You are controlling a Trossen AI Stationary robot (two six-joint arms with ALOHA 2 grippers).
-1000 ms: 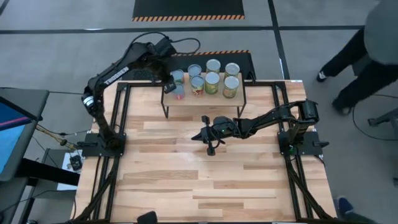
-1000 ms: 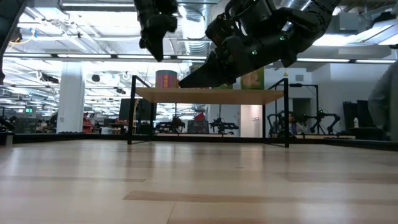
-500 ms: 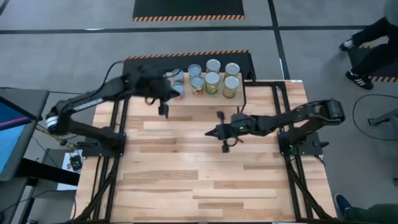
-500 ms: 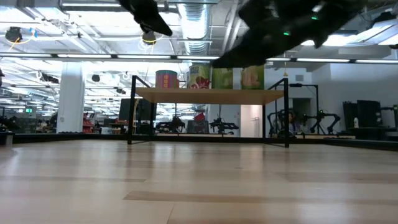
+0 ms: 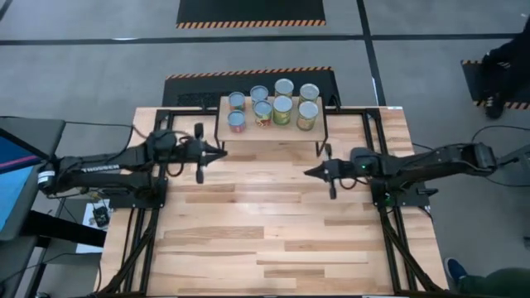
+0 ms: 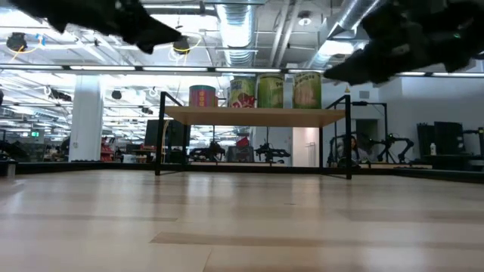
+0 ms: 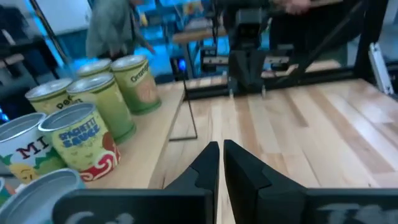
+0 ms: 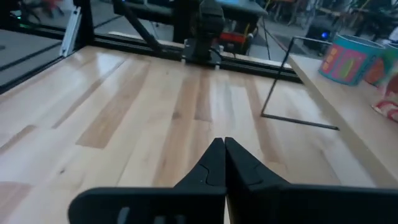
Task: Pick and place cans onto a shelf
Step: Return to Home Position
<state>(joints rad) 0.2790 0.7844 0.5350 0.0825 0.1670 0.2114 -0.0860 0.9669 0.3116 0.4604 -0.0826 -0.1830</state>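
Cans, eight by my count, stand upright in two rows on the shelf at the far side of the wooden tabletop, and I see no can left on the planks. From table height, four of them show side by side above the shelf's edge. One second ago the left gripper was up at the left end of the shelf, close beside the nearest cans, and the right gripper hung over the middle of the table in front of the shelf. Now both have drawn back. The left one is just in front of the shelf's left front corner, and the right one is in front of the right end, a little farther off. Both arms are stretched out well above the table from their own sides. Each claw has its fingers pressed together and carries nothing, as both wrist cameras show. To my judgement the placing is finished and the arms are only going back to rest. The one remaining care is that neither arm brushes the shelf legs on the way.
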